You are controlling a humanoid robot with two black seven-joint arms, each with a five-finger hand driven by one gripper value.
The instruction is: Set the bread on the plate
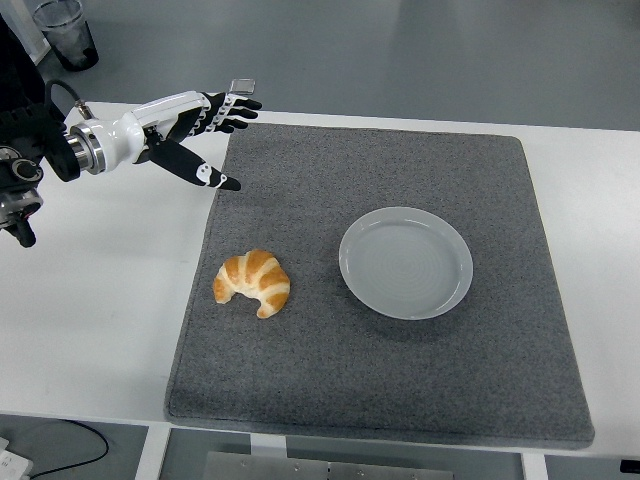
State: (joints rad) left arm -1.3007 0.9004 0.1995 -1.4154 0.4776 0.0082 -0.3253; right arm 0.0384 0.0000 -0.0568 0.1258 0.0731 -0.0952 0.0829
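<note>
At the far left edge, reaching in over the white tabletop (pixel 110 290): the left robot hand (pixel 190 125), white and black, spread wide open, fingers (pixel 232 103) stretched toward the right, thumb angled down and apart from them, tip over the left border of the grey mat (pixel 400 390). Holding nothing, touching nothing visible; well apart from the bread. Behind it, at the top left corner, off the tabletop: a dark glass cup (pixel 66 30). Just past the fingertips, near the tabletop's far edge: a small clear square object (pixel 241 86), too small to identify.

On the left part of the mat, lying flat: the bread (pixel 252 283), a golden croissant, curved ends pointing toward the near edge, untouched. Not on the plate.

Right of the croissant, near the mat's middle, clearly apart from it: the pale grey plate (pixel 405 263), round, resting flat, nothing in it.
</note>
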